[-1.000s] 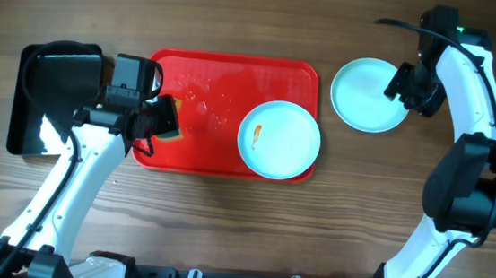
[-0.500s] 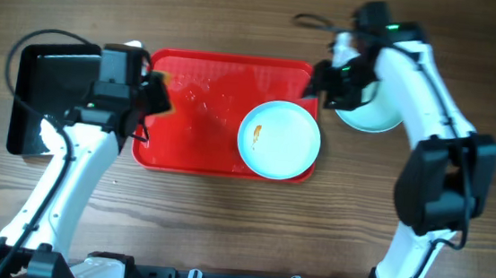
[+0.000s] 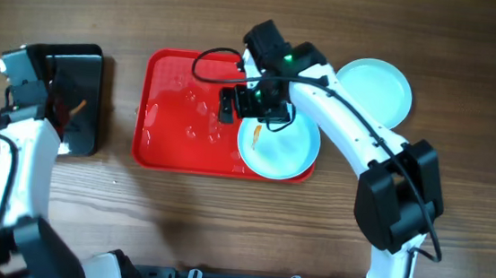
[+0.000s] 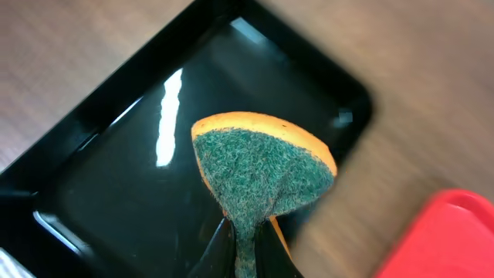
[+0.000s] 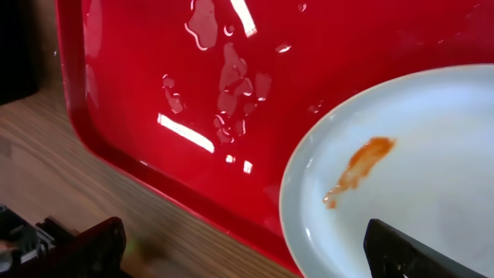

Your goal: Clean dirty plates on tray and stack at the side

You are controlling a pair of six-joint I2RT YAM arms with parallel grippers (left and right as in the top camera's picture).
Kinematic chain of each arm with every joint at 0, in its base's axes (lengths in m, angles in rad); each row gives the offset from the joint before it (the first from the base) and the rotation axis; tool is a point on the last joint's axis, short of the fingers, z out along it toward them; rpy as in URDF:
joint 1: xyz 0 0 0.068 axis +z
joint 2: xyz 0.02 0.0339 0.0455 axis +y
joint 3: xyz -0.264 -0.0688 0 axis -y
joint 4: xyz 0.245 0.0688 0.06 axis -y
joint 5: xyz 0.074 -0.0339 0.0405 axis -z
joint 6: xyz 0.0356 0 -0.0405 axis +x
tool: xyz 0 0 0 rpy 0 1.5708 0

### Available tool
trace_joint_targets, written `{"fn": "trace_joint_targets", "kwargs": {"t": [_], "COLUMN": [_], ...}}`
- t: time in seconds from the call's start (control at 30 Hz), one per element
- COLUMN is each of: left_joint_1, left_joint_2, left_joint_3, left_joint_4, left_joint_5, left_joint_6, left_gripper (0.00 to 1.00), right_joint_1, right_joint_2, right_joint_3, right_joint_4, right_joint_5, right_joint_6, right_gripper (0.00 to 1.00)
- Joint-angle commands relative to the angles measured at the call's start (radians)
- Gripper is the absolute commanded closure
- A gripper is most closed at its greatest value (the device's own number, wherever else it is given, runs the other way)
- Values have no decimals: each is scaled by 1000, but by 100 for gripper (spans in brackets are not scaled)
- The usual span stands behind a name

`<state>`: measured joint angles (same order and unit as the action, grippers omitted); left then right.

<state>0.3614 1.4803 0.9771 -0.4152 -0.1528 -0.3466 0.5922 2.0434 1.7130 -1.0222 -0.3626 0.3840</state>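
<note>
- the red tray [image 3: 167,141] lies in the middle of a wooden table [image 3: 240,21], with beads and small pools of water [image 5: 231,77] on its floor.
- one pale plate [image 3: 287,151] sits in the tray's right front corner; it has a short orange-red smear [image 5: 359,170] on its left part.
- another pale plate [image 3: 378,92] lies on the wood just beyond the tray's right far corner, off the tray; no smear shows on it.
- the right gripper [image 5: 251,255] hangs above the tray at the smeared plate's left edge, its fingers spread wide and grasping nothing.
- a glossy black tray [image 3: 85,98] lies on the table left of the red tray, apart from it.
- the left gripper [image 4: 243,251] is over the black tray, clenched on an orange sponge [image 4: 262,166] whose green scouring face is towards the wrist camera.
</note>
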Motion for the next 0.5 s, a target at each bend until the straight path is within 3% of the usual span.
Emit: {"fn": "trace_joint_targets", "kwargs": {"t": [0.0,0.47], "left_joint_1": [41,170], "left_joint_2": [124,353], "left_joint_3": [5,5], "left_joint_4": [26,82], "left_joint_5": [21,178], "left_joint_6": [-2,2], "left_gripper": [96,96], "right_joint_1": [40,115], "right_joint_2": [-22,-22], "right_joint_3": [-4,-4], "right_joint_4": [1,19], "right_joint_5": [27,102], "right_joint_6": [65,79], "right_gripper": [0,0]}}
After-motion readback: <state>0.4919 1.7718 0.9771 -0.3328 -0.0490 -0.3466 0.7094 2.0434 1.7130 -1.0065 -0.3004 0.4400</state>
